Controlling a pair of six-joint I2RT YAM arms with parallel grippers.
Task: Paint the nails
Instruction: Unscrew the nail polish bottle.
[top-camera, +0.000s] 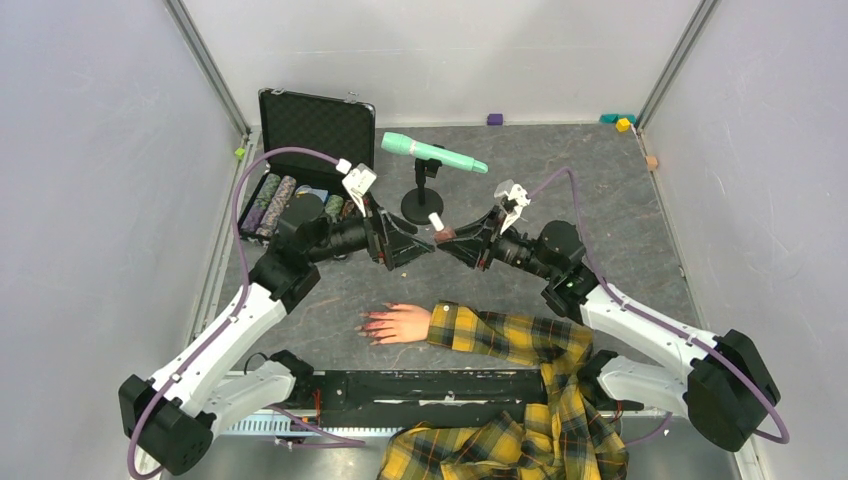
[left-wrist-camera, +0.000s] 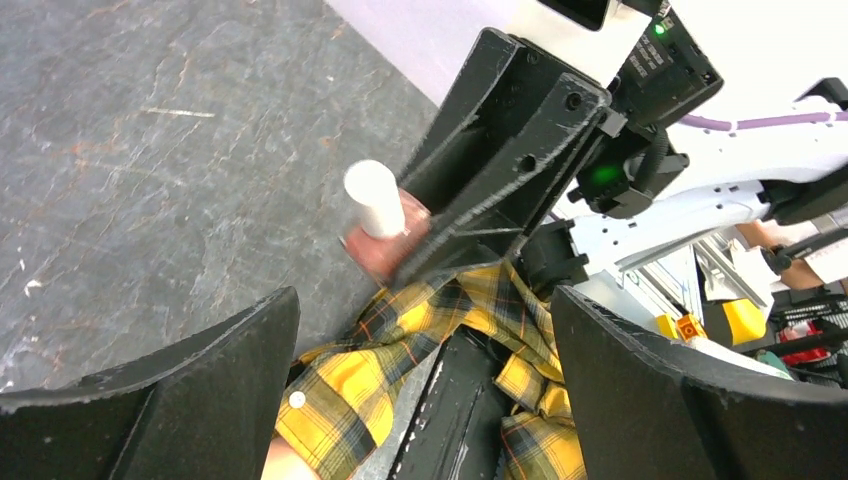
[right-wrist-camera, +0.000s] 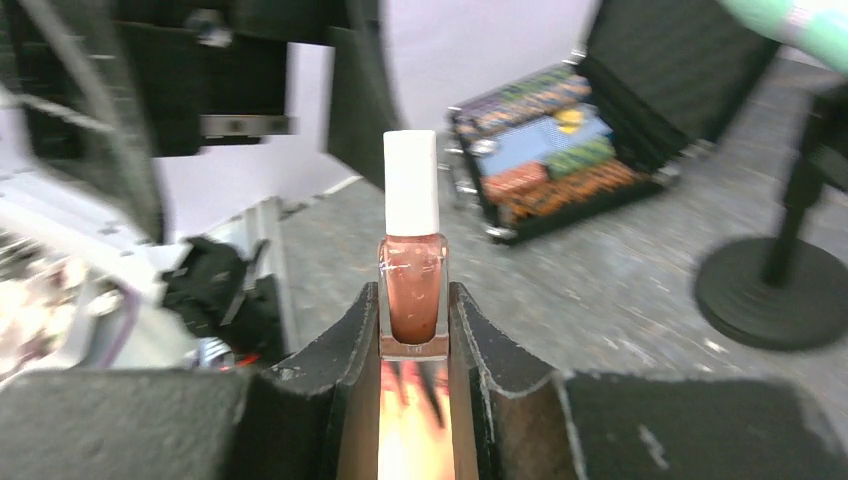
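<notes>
My right fingers (right-wrist-camera: 355, 365) clamp the polish bottle (right-wrist-camera: 412, 290) between them; my left fingers (left-wrist-camera: 200, 390) stand wide apart, its white cap (left-wrist-camera: 373, 197) just ahead

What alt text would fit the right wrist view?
The right end effector grips a brownish nail polish bottle with a white cap. Behind, blurred, lie an open case of poker chips and a round black stand base.

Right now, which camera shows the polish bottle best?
The right wrist view: the polish bottle stands centered and whole, clamped in the right hand. The left wrist view shows it partly hidden behind that hand; the top view shows only a tiny speck.
</notes>
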